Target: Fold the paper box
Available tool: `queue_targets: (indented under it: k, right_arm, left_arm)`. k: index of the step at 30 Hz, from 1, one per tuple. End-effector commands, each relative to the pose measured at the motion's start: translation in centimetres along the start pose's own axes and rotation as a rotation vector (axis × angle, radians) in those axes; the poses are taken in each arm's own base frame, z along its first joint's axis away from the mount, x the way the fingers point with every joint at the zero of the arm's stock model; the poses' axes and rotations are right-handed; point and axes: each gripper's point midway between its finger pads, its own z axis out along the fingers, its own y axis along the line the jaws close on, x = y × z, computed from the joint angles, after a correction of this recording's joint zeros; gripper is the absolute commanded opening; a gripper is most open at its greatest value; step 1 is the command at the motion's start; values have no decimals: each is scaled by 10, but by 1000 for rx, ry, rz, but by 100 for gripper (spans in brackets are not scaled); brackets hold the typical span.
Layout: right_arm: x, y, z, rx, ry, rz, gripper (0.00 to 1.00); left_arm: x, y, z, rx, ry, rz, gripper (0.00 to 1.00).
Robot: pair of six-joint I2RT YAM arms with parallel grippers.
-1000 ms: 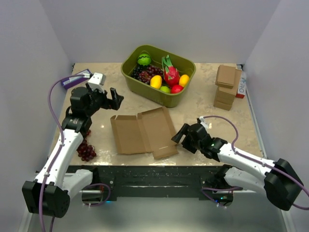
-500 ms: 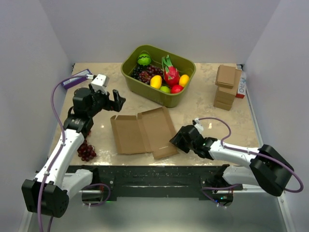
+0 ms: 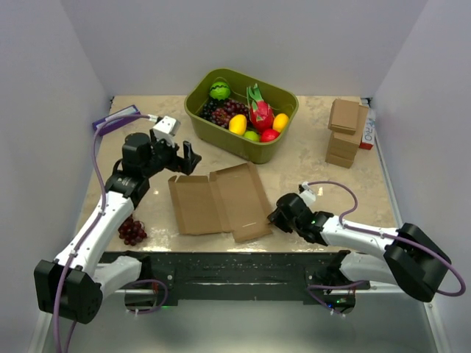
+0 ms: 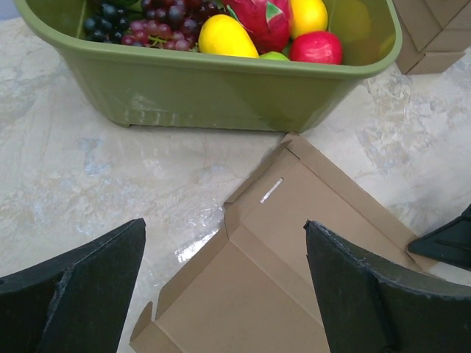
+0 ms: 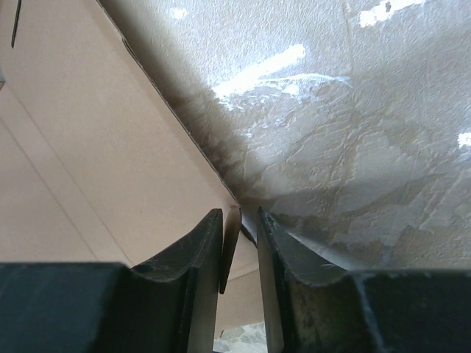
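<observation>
Box point(image 3: 217, 202) lies flat, unfolded, just in front of the bin point(image 3: 229, 144), w/ L gripper point(image 3: 182, 159) spread wide above its corner nearest the bin's left end & R gripper point(image 3: 275, 215) nearly together astride its right edge near the front corner, firm pinch can't tell.

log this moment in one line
left pincer: open by paper box far-left corner | right pincer: straddling its edge, grip unclear
</observation>
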Motion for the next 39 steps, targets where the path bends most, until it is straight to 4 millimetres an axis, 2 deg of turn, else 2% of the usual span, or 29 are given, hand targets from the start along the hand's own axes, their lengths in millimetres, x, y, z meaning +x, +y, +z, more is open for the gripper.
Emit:
queue_targets:
  k: [1,3,11,15,23,24,29,39]
  right_arm:
    - [-10,-2,1,1,-64,-3,28]
    - [-11,-2,0,-4,-68,-6,24]
    - [-20,2,-9,-48,-106,-12,24]
    - [-23,7,-10,-60,-117,-34,24]
    - [-16,14,-8,-105,-83,-50,23]
    - [-17,23,-8,-139,-89,-57,23]
    - [-12,41,-7,-197,-56,-102,25]
    - [7,38,6,-171,30,-103,29]
  left_arm:
    - [-3,-9,5,43,-7,50,94]
    - [-2,-11,6,50,-2,57,94]
    - [7,-17,12,67,35,70,93]
    - [5,-20,11,76,29,67,93]
    - [2,-19,9,66,20,64,94]
    - [3,-19,9,65,21,63,94]
    - [3,-20,9,75,20,64,94]
    - [2,-21,9,75,18,66,94]
